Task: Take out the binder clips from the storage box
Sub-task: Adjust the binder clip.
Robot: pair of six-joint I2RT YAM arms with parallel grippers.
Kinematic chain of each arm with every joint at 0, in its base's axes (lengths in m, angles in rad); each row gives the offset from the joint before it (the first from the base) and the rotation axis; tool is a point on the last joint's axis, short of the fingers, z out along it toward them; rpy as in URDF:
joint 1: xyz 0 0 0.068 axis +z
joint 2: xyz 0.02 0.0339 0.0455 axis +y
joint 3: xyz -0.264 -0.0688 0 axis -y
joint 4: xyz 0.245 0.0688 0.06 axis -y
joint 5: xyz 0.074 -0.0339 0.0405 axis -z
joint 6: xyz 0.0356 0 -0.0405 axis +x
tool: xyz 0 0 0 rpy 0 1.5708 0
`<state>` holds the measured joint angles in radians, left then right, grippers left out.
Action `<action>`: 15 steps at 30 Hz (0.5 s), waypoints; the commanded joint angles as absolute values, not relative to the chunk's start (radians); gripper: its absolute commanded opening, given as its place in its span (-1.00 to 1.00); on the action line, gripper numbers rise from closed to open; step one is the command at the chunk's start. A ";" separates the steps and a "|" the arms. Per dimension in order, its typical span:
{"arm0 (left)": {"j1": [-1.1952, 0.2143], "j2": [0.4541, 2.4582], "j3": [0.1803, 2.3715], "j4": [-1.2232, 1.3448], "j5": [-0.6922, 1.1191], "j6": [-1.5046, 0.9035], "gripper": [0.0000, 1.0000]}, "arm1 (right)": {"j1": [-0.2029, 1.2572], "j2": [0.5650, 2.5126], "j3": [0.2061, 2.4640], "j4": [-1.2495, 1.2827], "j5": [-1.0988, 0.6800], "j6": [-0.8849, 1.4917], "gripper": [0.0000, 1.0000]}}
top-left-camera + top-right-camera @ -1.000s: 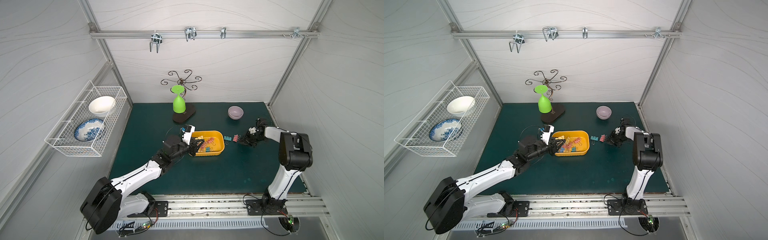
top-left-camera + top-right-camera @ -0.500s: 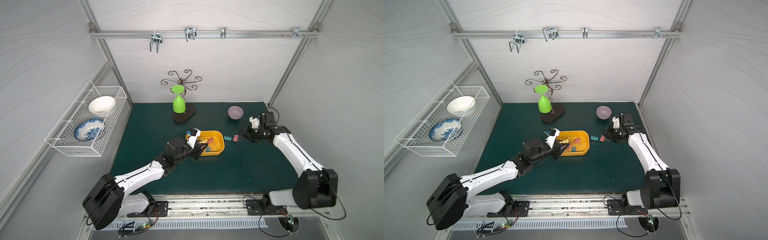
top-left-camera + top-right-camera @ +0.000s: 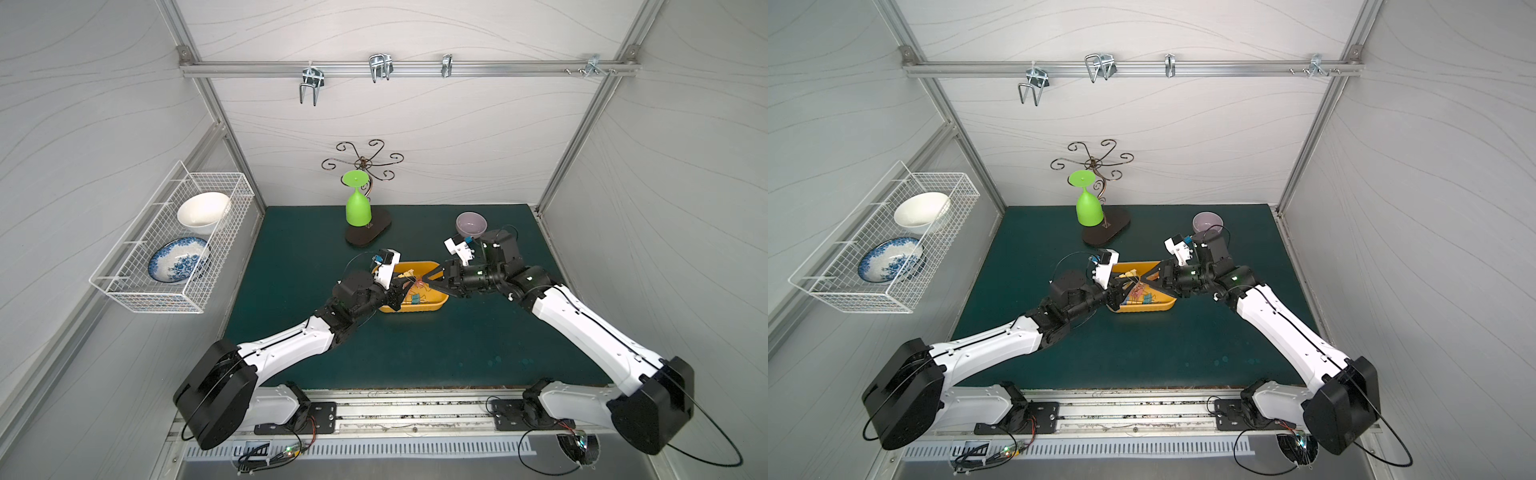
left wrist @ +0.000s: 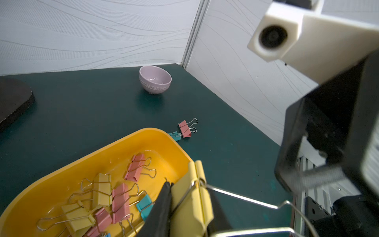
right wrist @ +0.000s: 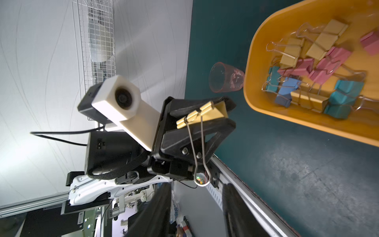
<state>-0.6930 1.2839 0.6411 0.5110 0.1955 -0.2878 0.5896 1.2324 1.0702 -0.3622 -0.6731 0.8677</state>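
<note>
The yellow clip is the one to watch. It's up in the air over the left end of the storage box, which sits around the middle of the worktop. The left claw is clamped hard on the clip's folded body, so the left arm obviously owns it. The body's long axis runs along the claw's fingers. The thin wire handles stick out of the pinch and point across at the right claw. That one faces it from over the right end of the box, near but not touching, with its jaws apart and nothing between them. My guess is the next move turns on that line-up. If it's a handover, the handles are the only free part, so the right claw would have to close across some skinny wire. Otherwise the left arm just swings out past the box wall and lets go. The rest of the binder clips lie in a flat jumble on the box floor, with handles pointing every which way. A pink clip and a teal clip are already out. They lie together on the worktop, just beside the box corner that faces the lilac bowl near the far right corner.
</note>
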 commanded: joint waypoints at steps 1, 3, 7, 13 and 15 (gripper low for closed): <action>-0.683 1.289 0.692 0.598 0.184 -0.344 -1.00 | 0.597 1.247 1.079 -0.350 -0.686 0.926 -0.13; -0.683 1.286 0.693 0.598 0.183 -0.350 -1.00 | 0.599 1.248 1.067 -0.315 -0.702 0.957 -0.19; -0.682 1.284 0.693 0.612 0.197 -0.367 -1.00 | 0.601 1.266 1.063 -0.254 -0.740 1.006 -0.28; -0.681 1.286 0.695 0.622 0.204 -0.390 -1.00 | 0.603 1.296 1.071 -0.215 -0.759 1.052 -0.48; -0.681 1.285 0.696 0.624 0.206 -0.396 -1.00 | 0.603 1.303 1.067 -0.200 -0.765 1.067 -0.54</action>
